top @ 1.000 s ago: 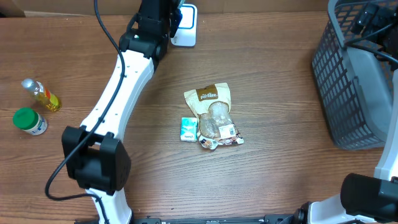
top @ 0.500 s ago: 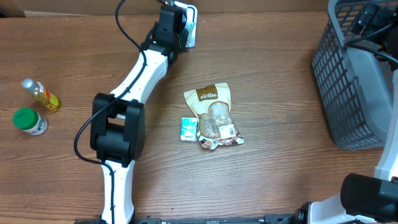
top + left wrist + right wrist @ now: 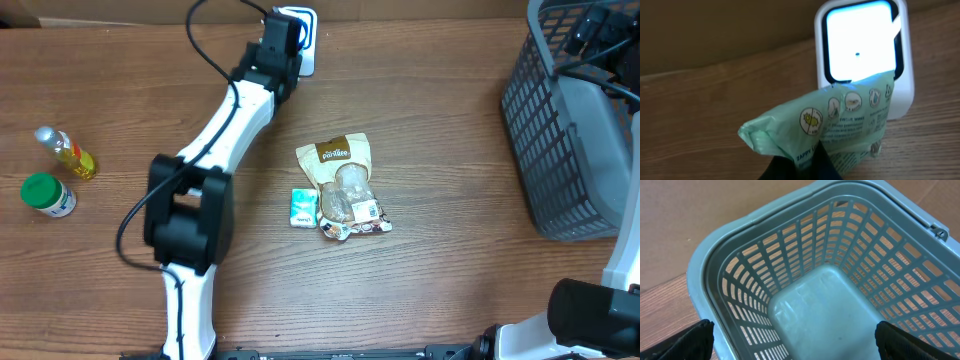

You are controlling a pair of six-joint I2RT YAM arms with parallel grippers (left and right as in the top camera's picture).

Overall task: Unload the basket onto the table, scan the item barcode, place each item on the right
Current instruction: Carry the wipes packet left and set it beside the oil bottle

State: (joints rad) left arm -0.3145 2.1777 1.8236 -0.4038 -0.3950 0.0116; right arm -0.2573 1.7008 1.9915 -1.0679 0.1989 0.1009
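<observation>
Left gripper (image 3: 796, 169) clenched on the green wipes pack (image 3: 840, 127), gripping its near edge. Pack's long axis runs crosswise just ahead of the gripper. Scanner (image 3: 862, 45) directly beyond, lit window facing the pack. Right gripper (image 3: 795, 345) spread wide, well apart.

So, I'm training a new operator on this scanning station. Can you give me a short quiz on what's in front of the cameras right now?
1. Short answer: what lies inside the grey basket below the open right gripper?
2. True or false: the left gripper is shut on the green pack.
3. Multiple choice: the green pack is held
A. above the basket
B. in front of the lit scanner
C. inside the basket

Key: 1. Nothing, it is empty. 2. True. 3. B.
</observation>
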